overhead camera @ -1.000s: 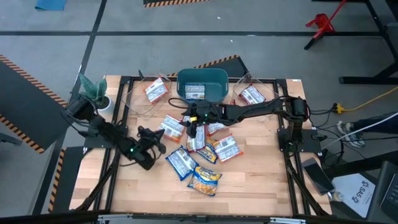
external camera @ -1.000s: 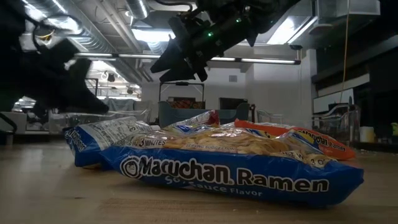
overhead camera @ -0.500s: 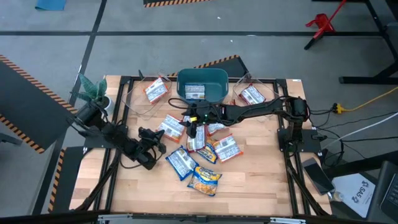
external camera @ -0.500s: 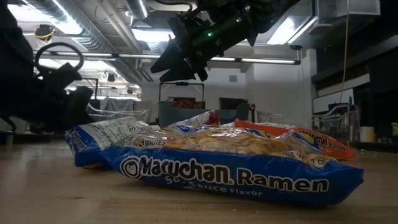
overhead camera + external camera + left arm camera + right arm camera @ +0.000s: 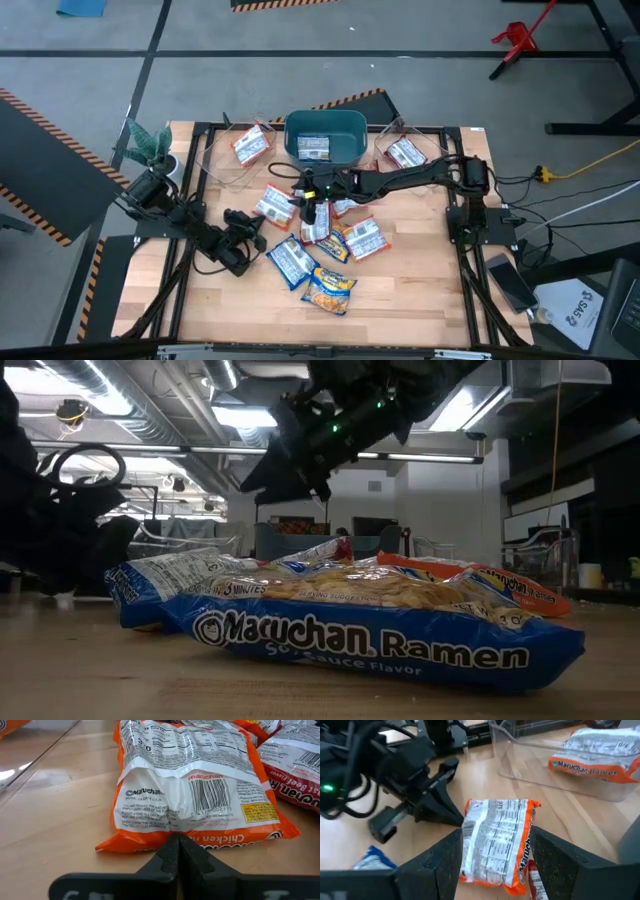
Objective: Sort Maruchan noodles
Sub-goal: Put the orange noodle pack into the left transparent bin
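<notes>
Several Maruchan packets lie flat in the table's middle. An orange-white one (image 5: 272,205) lies back side up, seen in the left wrist view (image 5: 195,795) and the right wrist view (image 5: 497,845). My left gripper (image 5: 256,223) (image 5: 177,845) is shut, low on the table, its tips at that packet's left edge. My right gripper (image 5: 310,203) (image 5: 495,835) (image 5: 290,470) hangs open above the same packet, one finger on either side and clear of it. More packets lie beside it: dark red (image 5: 345,207), blue (image 5: 292,262) and yellow (image 5: 330,290). My left gripper points its shut fingertips (image 5: 176,840) level from the table's left at the orange packet's edge (image 5: 150,842). I cannot tell whether they touch it. The packet lies flat on the wood.
A teal bin (image 5: 345,125) at the far middle holds one packet (image 5: 313,148). Clear containers stand to its left (image 5: 215,160) and right (image 5: 425,140), each holding a packet. A blue soy-sauce packet (image 5: 380,630) fills the low view's foreground. Bare wood lies near the near edge.
My left arm's elbow has swung toward the table's near edge and inward, while its gripper has come down low by the orange packet. In the low view its dark bulk has drawn off to the left. My right gripper has shifted slightly above the packets.
</notes>
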### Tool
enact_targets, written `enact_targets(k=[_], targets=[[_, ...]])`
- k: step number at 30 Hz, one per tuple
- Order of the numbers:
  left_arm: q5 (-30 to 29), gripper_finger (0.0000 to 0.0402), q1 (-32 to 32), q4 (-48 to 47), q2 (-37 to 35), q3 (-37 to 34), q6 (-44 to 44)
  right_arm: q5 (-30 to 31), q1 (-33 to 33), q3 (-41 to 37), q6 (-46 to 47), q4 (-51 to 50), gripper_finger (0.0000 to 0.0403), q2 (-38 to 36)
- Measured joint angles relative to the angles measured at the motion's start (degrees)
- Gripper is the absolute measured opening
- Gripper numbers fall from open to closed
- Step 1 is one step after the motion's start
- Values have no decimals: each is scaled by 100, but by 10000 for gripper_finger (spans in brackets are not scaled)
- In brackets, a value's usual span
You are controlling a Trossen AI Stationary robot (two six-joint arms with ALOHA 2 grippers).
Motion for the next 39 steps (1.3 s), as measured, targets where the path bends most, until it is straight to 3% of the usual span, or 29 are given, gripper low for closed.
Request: enact_targets(k=[6,16,26,39], targets=[[74,0,76,-20,-6,7,-6,-35,-267,12,56,240,226,429],[0,0,80,-61,199,17,-114,-548,-765,46,313,821,325,529],[24,0,120,-49,203,15,-121,-234,-469,142,282,798,330,885],[28,0,118,16,209,7,-89,-432,-532,1164,322,326,331,1652]])
